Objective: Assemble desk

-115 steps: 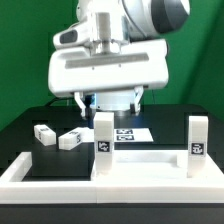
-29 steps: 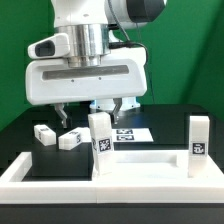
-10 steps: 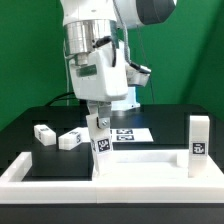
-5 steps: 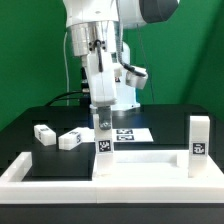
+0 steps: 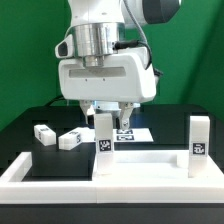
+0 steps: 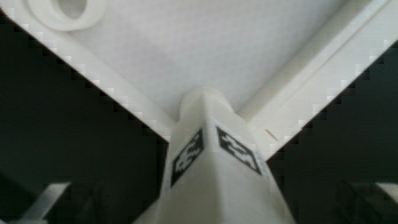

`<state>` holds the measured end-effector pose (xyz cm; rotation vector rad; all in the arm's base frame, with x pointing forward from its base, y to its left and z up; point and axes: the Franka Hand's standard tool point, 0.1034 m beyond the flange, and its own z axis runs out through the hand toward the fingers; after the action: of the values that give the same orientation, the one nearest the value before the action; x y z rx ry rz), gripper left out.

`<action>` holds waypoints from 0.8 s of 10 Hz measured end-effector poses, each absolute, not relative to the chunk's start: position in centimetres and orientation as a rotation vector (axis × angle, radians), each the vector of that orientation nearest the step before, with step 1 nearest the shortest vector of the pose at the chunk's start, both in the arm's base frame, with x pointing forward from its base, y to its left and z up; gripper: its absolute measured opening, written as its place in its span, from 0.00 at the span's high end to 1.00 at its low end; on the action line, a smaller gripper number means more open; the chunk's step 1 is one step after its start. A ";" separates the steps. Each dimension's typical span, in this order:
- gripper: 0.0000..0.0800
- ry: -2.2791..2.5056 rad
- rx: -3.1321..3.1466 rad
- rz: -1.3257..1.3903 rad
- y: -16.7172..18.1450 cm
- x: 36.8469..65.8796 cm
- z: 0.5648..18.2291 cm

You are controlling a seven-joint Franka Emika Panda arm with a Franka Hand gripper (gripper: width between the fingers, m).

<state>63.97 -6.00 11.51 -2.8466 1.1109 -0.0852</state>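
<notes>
The desk's white tabletop panel (image 5: 146,165) lies flat inside the low border wall. One tagged leg block (image 5: 102,142) stands upright at its corner on the exterior view's left, and a second leg (image 5: 198,140) stands at the right corner. My gripper (image 5: 107,117) hangs over the left leg, open, one finger on each side of the leg's top and apart from it. In the wrist view that leg (image 6: 214,165) rises between the grey fingers (image 6: 43,200) above the tabletop (image 6: 196,60). Two more legs (image 5: 43,133) (image 5: 70,139) lie loose on the black table.
The white U-shaped border wall (image 5: 60,188) runs along the front and sides of the tabletop. The marker board (image 5: 130,133) lies flat behind the left leg, under the hand. A round hole (image 6: 68,10) shows in the tabletop in the wrist view.
The hand has turned about its vertical axis from edge-on to broadside. Its jaws, shut on the left leg half a second ago, now stand apart from it. The leg stays upright.
</notes>
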 end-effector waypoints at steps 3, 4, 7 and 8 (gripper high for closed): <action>0.19 0.197 -3.123 -0.158 -6.1 64.6 11.3; 0.19 0.052 -3.129 -0.145 -5.9 64.7 11.2; 0.22 0.166 -3.116 -0.146 -5.9 64.7 11.1; 0.44 0.291 -3.103 -0.144 -5.8 64.7 11.1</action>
<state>64.72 -5.82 11.14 -3.1028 0.2908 -0.1443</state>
